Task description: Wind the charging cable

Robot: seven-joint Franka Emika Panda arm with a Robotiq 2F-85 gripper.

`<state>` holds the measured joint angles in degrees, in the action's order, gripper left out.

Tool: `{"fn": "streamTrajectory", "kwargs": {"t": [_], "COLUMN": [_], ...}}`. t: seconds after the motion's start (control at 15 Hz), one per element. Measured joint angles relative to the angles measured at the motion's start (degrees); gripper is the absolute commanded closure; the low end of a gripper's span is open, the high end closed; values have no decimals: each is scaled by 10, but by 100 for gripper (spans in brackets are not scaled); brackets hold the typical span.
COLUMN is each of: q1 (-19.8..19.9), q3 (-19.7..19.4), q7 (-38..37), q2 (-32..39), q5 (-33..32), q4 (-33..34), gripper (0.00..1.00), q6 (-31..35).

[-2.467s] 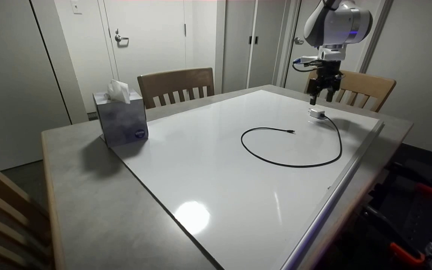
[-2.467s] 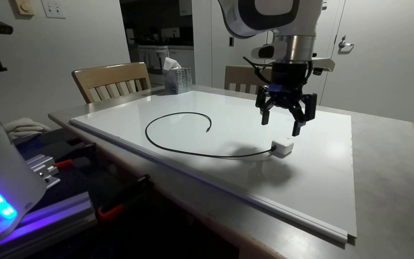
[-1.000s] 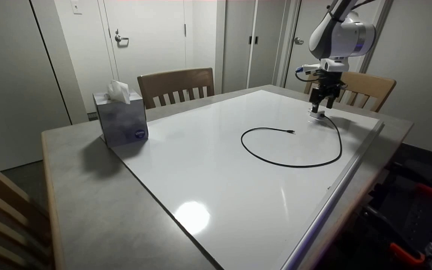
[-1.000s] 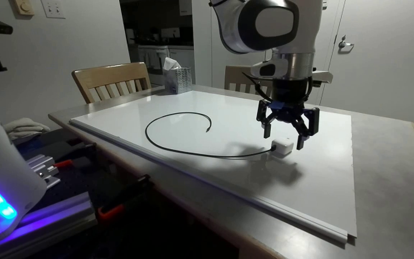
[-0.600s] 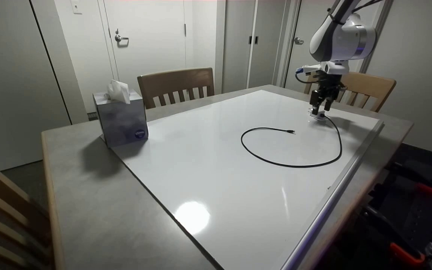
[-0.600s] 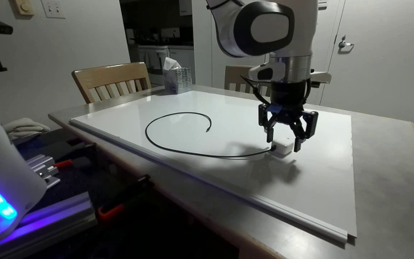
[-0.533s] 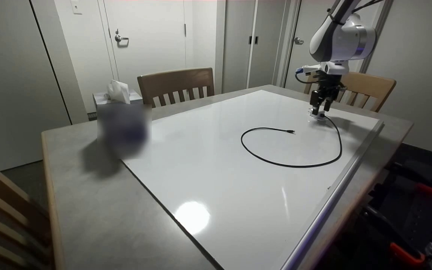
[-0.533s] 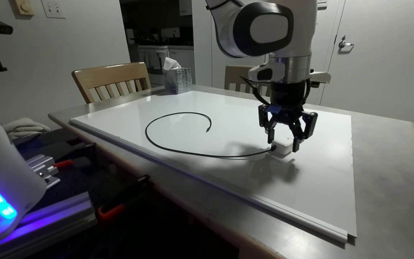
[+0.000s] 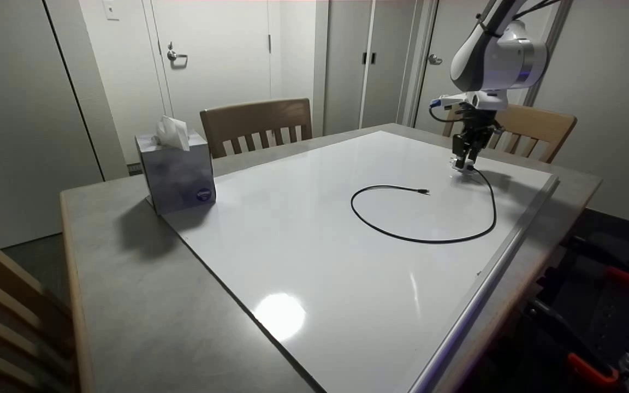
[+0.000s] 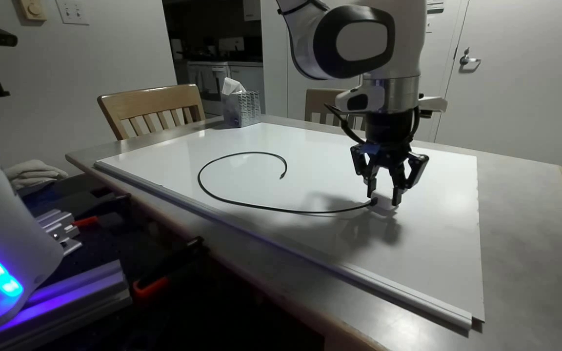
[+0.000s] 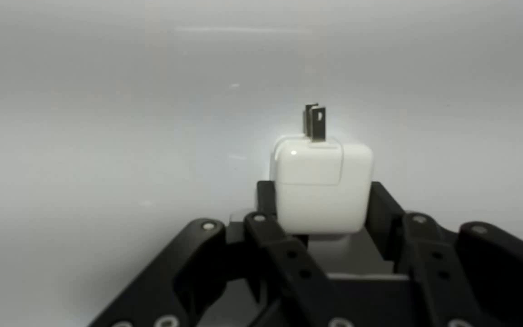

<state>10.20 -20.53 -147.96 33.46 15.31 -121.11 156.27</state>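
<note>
Now the black two-fingered gripper (image 10: pixel 384 196) has narrowed, fingers (image 11: pixel 383 218) against both sides of the glossy white plastic plug (image 11: pixel 323 186); plug looks held. Long, thin black cable (image 9: pixel 438 242), joined to the plug, lies in one slack curve on the shiny white board (image 9: pixel 292 218), bend nearest the plug slid slightly. Reads as the starting hold, winding not yet begun. Grey-purple cardboard tissue box (image 9: pixel 178 174): dark oval logo (image 9: pixel 203 194), too small to read. No legible lettering on plug.

Thin black charging cable (image 9: pixel 439 242) in an open loop on the board (image 9: pixel 314 256), white plug (image 11: pixel 323 190) attached, free tip (image 9: pixel 422 191) seemingly metal
</note>
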Motion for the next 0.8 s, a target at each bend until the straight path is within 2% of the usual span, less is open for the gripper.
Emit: {"fn": "streamTrajectory", "kwargs": {"t": [0.73,0.8], "q1": [-10,-13], "q3": [0,1], "q7": [19,23], "q2": [1,1], "q5": [-27,-33], "q4": [28,36], "gripper": [74,49], "q6": [2,-1]}}
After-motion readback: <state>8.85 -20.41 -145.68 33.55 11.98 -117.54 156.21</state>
